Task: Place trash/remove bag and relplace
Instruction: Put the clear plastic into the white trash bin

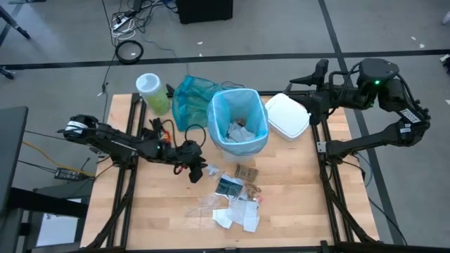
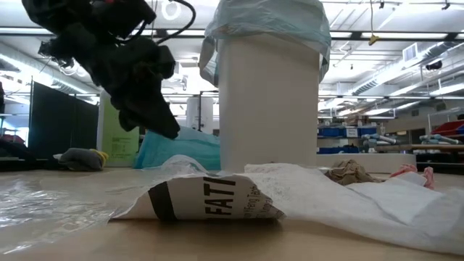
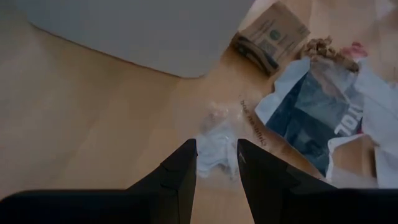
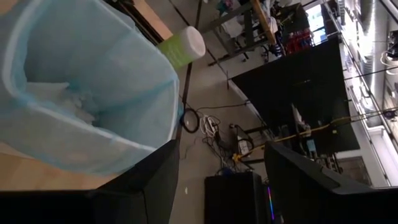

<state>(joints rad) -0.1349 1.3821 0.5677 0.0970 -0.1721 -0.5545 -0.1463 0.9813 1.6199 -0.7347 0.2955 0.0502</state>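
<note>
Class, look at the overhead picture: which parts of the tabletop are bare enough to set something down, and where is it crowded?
Bare wood lies right of the trash, below the white lid, and at the near left corner. Crowded: the back edge around the bin and the scrap pile.

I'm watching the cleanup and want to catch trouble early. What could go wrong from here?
The left gripper hangs open over thin clear plastic lying flat on the table; its fingers may slide off.
The scraps overlap, so a grab may drag several along.
The bin stands close by; a swinging arm could bump it and shift the blue bag.
</note>
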